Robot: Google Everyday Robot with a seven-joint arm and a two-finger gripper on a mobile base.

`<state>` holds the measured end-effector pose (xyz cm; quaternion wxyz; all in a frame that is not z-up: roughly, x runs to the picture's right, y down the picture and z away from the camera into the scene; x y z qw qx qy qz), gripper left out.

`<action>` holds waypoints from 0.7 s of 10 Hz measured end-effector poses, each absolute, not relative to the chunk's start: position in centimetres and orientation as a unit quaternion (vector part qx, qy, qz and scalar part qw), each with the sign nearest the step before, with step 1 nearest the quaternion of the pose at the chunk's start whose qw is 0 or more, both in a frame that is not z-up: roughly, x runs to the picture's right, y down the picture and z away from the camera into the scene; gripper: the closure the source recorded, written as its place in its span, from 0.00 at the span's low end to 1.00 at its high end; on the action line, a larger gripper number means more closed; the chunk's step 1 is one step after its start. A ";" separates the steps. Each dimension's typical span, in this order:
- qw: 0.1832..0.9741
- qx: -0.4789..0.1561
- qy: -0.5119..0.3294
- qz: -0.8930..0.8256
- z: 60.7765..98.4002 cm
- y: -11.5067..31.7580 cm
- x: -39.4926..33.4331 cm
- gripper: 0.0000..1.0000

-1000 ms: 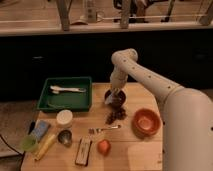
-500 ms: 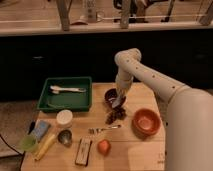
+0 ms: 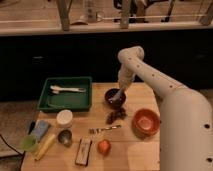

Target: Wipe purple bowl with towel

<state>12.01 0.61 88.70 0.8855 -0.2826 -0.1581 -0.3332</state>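
Note:
The purple bowl stands on the wooden table just right of the green tray. My gripper reaches down from the white arm into the bowl's mouth. A pale bluish scrap, the towel, shows at the gripper's tip inside the bowl. The orange bowl sits apart at the right.
A green tray with white utensils stands at the left. A dark clump, a fork, an orange fruit, a dark bar, a metal cup, a white lid, a blue pad and yellow-green items lie on the table.
The arm's elbow has swung right and upward, and the gripper has shifted slightly right over the purple bowl and stays down in it.

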 end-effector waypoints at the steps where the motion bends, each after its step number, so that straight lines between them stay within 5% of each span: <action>1: 0.885 -0.274 -0.167 -0.336 89.0 0.3 10.8 1.00; 7: 0.863 -0.235 -0.249 -0.372 89.4 -0.4 5.8 1.00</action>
